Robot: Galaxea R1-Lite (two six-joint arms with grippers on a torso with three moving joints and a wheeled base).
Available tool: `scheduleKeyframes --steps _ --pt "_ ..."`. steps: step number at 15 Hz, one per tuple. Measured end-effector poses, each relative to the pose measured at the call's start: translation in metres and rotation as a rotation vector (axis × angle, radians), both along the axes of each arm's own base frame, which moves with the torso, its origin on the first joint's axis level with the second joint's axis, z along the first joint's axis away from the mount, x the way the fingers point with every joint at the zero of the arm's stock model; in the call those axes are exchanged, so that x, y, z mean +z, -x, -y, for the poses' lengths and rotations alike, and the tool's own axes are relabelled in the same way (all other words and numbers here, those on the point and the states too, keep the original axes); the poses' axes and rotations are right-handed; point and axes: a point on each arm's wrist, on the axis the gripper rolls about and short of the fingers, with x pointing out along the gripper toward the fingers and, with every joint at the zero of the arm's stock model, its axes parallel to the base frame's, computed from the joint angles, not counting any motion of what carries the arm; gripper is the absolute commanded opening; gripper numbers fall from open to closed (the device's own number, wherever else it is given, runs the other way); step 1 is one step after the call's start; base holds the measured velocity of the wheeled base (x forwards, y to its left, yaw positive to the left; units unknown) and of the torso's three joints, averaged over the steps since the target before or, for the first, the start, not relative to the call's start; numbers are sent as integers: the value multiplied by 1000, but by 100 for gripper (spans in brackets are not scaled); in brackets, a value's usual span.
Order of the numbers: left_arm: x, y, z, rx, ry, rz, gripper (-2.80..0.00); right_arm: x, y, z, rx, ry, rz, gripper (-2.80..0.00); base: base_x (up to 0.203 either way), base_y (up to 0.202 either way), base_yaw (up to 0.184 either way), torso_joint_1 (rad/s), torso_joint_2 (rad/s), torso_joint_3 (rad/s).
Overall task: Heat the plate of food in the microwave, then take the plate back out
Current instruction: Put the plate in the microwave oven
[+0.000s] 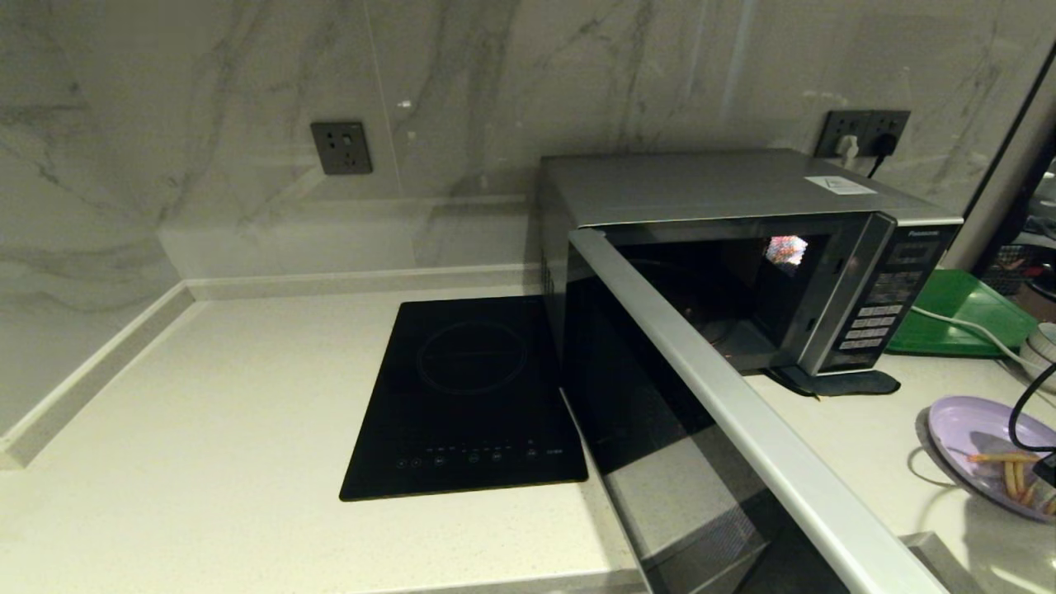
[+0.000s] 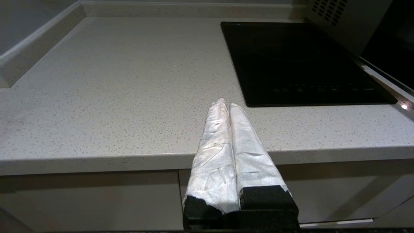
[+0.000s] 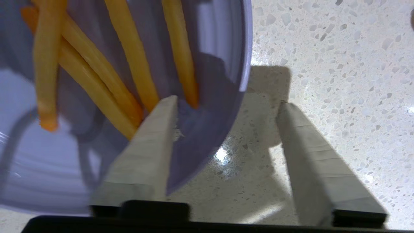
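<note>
The microwave [image 1: 726, 194] stands at the back right of the counter. Its door [image 1: 742, 404] is swung wide open toward me, and the dark cavity holds no dish. The plate of food [image 1: 961, 429], lavender with orange-yellow sticks [image 3: 129, 58], lies on the counter at the far right, in front of the microwave. My right gripper [image 3: 226, 102] is open and straddles the plate's rim [image 3: 210, 129]: one finger [image 3: 145, 152] lies over the plate's inside, the other [image 3: 310, 155] on the counter outside it. My left gripper [image 2: 226, 104] is shut on nothing, parked above the counter's front edge left of the cooktop.
A flat black induction cooktop [image 1: 470, 396] is set in the counter left of the microwave. A green tray [image 1: 957, 305] and a white cable [image 1: 965, 328] lie right of the microwave. A black cable [image 1: 1023, 404] loops over the plate. The open door juts past the counter's front.
</note>
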Motion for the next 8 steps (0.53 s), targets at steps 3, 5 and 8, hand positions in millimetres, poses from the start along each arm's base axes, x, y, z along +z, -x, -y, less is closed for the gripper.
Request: scheduleKeyframes --steps 3,5,8 --pt "0 0 0 0 0 0 -280 -1 0 0 -1 -4 -4 -280 0 0 0 0 0 0" --pt "0 0 0 1 0 0 -280 -1 0 0 -7 -1 1 -280 0 0 0 0 0 0" --pt "0 0 0 1 0 0 -280 -1 0 0 -23 -6 4 -280 0 0 0 0 0 0"
